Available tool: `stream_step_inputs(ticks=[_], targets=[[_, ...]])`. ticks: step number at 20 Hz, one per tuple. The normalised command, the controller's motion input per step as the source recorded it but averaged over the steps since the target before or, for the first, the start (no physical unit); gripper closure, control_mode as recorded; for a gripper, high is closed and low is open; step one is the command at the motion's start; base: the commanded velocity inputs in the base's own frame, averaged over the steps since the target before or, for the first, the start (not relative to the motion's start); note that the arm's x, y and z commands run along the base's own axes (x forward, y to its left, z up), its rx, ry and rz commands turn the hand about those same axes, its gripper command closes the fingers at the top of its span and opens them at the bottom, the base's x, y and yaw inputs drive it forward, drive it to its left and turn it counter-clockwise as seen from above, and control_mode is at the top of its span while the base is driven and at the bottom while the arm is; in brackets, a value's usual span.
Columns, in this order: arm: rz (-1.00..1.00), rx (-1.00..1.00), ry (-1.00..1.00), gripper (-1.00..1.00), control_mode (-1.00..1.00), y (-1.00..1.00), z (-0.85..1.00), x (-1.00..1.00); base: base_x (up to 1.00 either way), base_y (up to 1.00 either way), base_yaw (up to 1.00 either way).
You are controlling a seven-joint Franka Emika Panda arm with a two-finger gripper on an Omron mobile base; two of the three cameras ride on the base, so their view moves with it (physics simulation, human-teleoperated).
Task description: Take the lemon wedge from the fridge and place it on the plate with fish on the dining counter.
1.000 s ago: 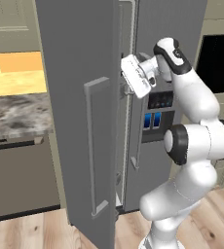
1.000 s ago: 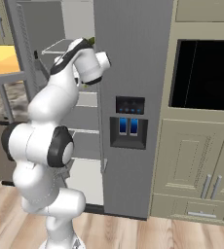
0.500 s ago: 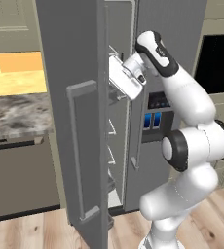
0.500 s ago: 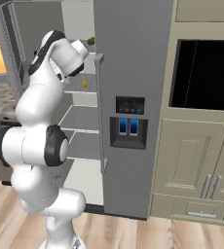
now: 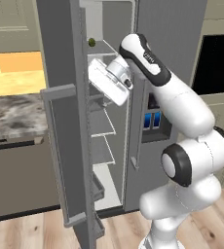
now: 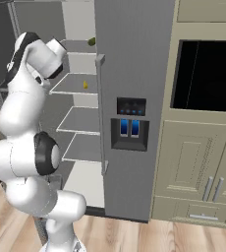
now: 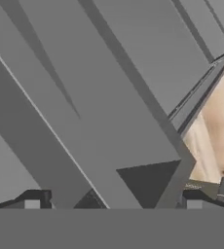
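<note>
The grey fridge (image 6: 134, 59) stands with its left door (image 5: 60, 121) swung wide, baring pale shelves. The lemon wedge (image 6: 85, 85), tiny and bright yellow, lies on the second shelf from the top. My gripper (image 5: 103, 81) hangs in the gap between the open door and the shelves, at about that shelf's height and in front of it. In the hand view my gripper (image 7: 113, 204) is open, its tips far apart with nothing between them, facing the door's grey inner side and a strip of wood floor. The plate with fish and the dining counter are out of view.
A small dark green fruit (image 6: 92, 42) sits on the top shelf. A granite wall counter (image 5: 11, 114) stands left of the open door. Right of the fridge are a black wall oven (image 6: 208, 74) and beige cabinets (image 6: 193, 167).
The left fridge door has swung much wider, uncovering the shelves. My hand has moved left along with it and now sits in the opening.
</note>
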Motion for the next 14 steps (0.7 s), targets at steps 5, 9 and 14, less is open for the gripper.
stream_step_inputs(ticks=[5,9,14], targets=[[0.01,0.35,-0.13,-1.00,-1.00,1.00,-0.54,0.75,0.00,0.00,0.00],[0.00,0.30,-0.11,-1.00,-1.00,1.00,-0.75,1.00,0.00,0.00,0.00],[0.00,0.08,-0.03,-1.00,-1.00,1.00,-0.69,0.88,0.00,0.00,0.00]])
